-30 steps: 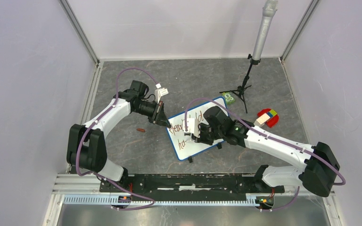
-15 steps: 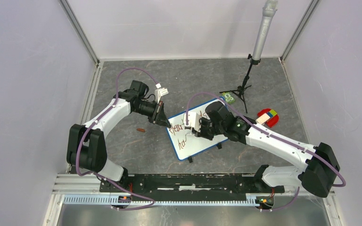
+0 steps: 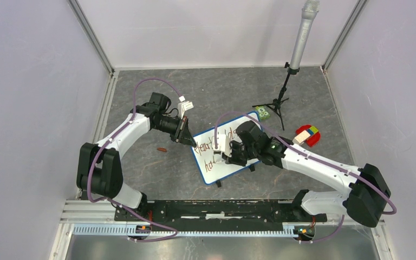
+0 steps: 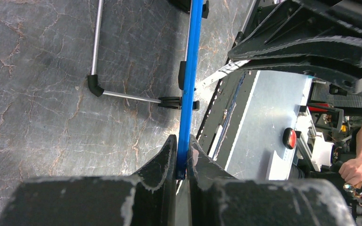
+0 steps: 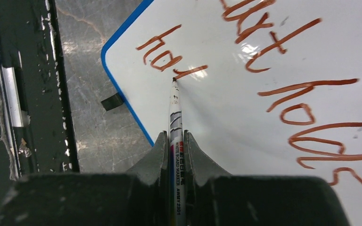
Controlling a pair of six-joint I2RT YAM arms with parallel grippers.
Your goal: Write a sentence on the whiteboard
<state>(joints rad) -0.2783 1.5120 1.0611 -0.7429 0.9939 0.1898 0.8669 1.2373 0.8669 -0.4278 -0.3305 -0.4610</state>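
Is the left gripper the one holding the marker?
No, the left gripper is clamped on the blue frame of the whiteboard; the marker sits in the right gripper.

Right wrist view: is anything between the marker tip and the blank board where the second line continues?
Nothing visible. The white marker pen, shut in the right gripper, has its tip on the glossy white blue-framed whiteboard at the reddish-brown sentence's last stroke; the surface beyond is bare.
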